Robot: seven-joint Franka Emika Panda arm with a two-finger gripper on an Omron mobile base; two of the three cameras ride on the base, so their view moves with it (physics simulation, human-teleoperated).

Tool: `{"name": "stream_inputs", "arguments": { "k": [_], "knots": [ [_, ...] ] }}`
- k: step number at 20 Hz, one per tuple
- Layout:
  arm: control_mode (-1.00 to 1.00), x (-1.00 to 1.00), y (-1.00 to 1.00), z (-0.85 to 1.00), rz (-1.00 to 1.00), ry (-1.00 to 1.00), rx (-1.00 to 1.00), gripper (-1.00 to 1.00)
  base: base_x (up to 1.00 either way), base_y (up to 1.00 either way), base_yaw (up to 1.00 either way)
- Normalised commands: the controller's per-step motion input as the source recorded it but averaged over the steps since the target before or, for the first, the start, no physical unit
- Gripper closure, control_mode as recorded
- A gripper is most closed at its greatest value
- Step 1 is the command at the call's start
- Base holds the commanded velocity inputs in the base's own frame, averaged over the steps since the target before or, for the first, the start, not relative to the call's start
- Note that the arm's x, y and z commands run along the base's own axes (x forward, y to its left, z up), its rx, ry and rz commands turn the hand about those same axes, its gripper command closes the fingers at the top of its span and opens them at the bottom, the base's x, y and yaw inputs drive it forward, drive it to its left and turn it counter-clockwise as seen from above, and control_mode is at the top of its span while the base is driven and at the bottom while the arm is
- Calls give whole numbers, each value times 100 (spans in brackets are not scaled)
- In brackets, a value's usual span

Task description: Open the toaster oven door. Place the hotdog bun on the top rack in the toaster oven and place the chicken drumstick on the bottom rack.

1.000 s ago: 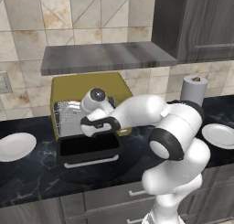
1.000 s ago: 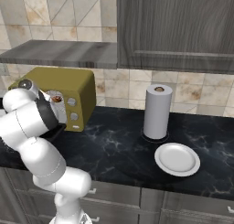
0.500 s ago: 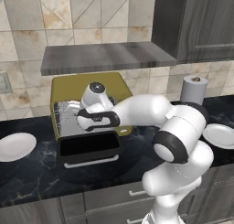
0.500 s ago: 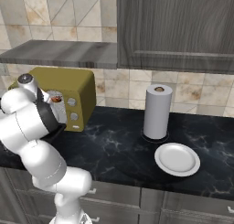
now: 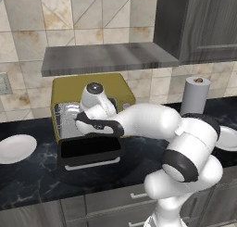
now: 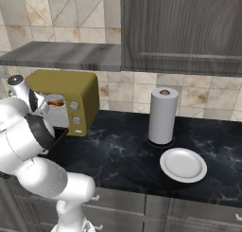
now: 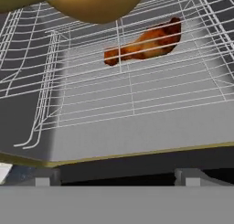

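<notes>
Presently, at far left in the left base view, a white plate (image 5: 16, 148) lies on the black counter (image 5: 32, 175). Next stands the toaster oven (image 5: 88, 89), its door (image 5: 90, 149) dropped open and flat. Inside, the hand view shows the chicken drumstick (image 7: 144, 42) lying on a wire rack (image 7: 132, 95), with the hotdog bun (image 7: 96, 3) above it at the view's top edge. The gripper (image 7: 114, 179) hangs at the oven mouth, fingers spread wide, holding nothing. Rightward stand a paper towel roll (image 5: 194, 94) and a second plate (image 6: 183, 165). No legible writing is visible.
</notes>
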Motion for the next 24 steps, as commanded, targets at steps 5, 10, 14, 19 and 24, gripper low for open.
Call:
{"name": "stream_inputs", "arguments": {
  "k": [5,10,14,19,24],
  "knots": [
    [-100,-41,-13,24,0,7,0,-100,0,0,0],
    [-100,-45,-25,15,1,0,0,-100,0,0,0],
    [-100,-39,-23,1,3,1,-2,-100,0,0,0],
    [-100,-38,-24,6,5,1,-1,-100,0,0,0],
    [-100,-33,-33,9,13,0,-3,-100,0,0,0]
  ]
}}
